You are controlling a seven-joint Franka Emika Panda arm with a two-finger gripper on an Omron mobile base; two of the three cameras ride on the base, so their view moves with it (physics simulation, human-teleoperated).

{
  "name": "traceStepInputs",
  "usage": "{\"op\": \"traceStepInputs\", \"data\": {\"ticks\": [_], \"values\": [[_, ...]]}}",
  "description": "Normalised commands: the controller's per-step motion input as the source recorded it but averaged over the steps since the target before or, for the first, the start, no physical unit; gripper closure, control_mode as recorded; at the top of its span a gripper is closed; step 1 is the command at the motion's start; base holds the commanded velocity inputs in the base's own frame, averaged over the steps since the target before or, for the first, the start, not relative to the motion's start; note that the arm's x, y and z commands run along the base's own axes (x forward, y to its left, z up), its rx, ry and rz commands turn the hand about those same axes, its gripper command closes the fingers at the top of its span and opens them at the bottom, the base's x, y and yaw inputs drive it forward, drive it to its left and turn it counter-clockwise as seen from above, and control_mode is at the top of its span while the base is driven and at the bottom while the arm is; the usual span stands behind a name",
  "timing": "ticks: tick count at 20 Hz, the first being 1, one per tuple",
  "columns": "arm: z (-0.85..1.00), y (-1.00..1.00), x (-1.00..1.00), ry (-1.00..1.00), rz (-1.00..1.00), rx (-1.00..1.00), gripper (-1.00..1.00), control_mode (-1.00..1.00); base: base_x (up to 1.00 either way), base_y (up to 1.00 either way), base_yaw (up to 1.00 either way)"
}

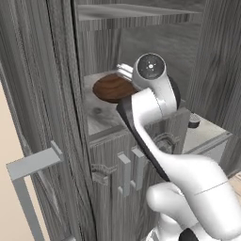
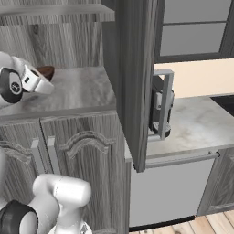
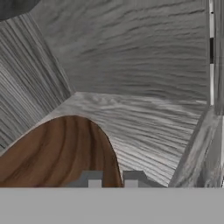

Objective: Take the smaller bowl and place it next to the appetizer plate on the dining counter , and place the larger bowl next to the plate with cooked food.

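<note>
Gripping the smaller bowl [image 3: 57, 153] at its rim

My tool [image 3: 113, 180] is pinched narrow on the rim; the bowl spreads left of it, inside the cabinet on the bench [image 1: 96, 115].

Around me the light is flat, even and source-free, casting only a soft shadow under the smaller bowl [image 1: 112, 88]. No glare anywhere. My hand view is coarse and blurry, wood grain near that bowl smearing.
</note>
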Motion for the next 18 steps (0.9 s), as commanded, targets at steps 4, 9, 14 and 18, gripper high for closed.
{"op": "traceStepInputs", "data": {"ticks": [4,9,14,18], "values": [[0.16,0.0,-1.0,0.0,0.0,0.0,1.0,-1.0,0.0,0.0,0.0],[0.14,-0.25,-0.97,0.0,0.0,0.0,1.0,-1.0,0.0,0.0,0.0],[0.03,-0.28,-0.45,0.02,-0.01,0.0,1.0,1.0,-0.25,-0.25,0.0],[0.0,0.0,0.0,0.0,0.0,0.0,1.0,1.0,-0.56,-0.52,0.0]]}}
